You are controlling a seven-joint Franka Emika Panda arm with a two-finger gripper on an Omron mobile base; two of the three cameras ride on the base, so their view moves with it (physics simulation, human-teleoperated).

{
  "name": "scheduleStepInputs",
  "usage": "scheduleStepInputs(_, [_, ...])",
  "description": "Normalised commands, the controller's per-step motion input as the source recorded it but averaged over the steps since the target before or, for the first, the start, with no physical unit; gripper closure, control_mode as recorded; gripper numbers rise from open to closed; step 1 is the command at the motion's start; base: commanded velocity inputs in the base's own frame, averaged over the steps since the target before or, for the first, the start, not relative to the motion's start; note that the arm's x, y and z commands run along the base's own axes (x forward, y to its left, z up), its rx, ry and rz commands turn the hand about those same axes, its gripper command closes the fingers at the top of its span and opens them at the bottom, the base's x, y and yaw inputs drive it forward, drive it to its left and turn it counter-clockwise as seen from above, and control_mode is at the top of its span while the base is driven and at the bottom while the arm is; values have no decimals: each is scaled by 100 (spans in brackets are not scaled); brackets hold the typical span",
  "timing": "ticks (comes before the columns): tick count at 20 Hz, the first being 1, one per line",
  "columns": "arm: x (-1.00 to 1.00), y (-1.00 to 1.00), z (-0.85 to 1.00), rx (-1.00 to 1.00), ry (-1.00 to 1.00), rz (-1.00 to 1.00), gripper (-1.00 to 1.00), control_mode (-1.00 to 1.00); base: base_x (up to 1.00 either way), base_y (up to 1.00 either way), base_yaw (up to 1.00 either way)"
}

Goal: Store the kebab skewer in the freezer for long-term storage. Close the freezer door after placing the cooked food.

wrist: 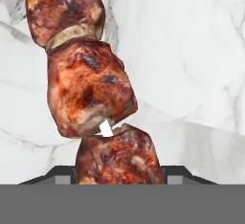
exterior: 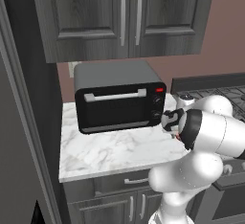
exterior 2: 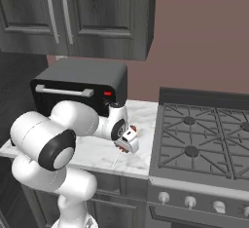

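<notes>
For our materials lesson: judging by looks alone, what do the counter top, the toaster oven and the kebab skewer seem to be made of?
Counter top: polished marble or an imitation, white with grey veins.
Toaster oven: probably painted metal, matte grey top, glossy black front with a silvery handle.
Kebab skewer: browned, glistening cooked meat chunks; a pale sliver between them suggests a wooden stick.

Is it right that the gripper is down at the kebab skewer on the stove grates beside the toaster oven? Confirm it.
Not quite: the kebab skewer lies on the white marble counter, not the stove grates. The right base view shows the gripper down over the marble, beside the toaster oven.
</notes>
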Motion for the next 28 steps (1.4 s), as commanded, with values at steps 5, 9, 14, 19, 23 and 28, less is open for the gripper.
scheduleStepInputs(5, [0, 0, 0, 0, 0, 0, 100, -100, 0, 0, 0])
scheduleStepInputs(9, [-13, 0, 5, 0, 0, 0, 100, -100, 0, 0, 0])
scheduleStepInputs(14, [-43, 0, 58, 0, -2, -1, 100, -100, 0, 0, 0])
scheduleStepInputs(19, [-48, 0, 91, 0, -4, -9, 100, -100, 0, 0, 0])
scheduleStepInputs(23, [-43, 2, 100, 0, -8, -11, 100, -100, 0, 0, 0])
scheduleStepInputs(28, [-33, 24, 93, 0, -6, -18, 100, -100, 0, 0, 0])
